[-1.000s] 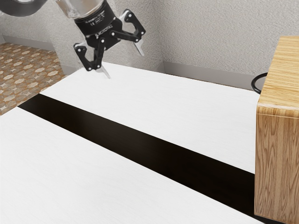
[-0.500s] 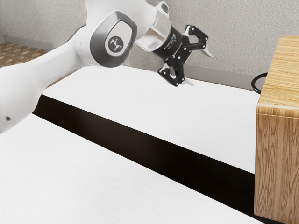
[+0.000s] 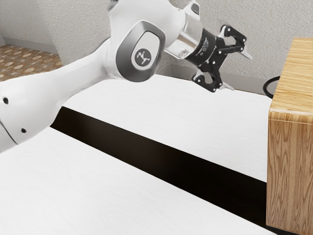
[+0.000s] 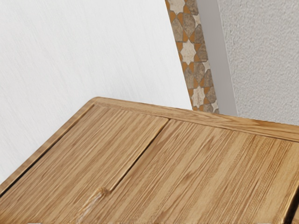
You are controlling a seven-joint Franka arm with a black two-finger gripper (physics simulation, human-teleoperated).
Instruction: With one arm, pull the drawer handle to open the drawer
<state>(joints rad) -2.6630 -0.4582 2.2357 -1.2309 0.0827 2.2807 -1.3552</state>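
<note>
The end effector [image 3: 239, 72] is held open above the desk [image 3: 161, 105], apart from the wooden cabinet [image 3: 291, 142]; the black handle [image 3: 269, 87] at the cabinet's side is left untouched.

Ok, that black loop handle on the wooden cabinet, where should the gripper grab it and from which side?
Probably the outer curve of the drawer handle, the part farthest off the cabinet. It juts toward the exterior view's left, so come from that side, where the open gripper hangs, one finger on each side of the thin bar. The cabinet's edge hides the rest.
</note>
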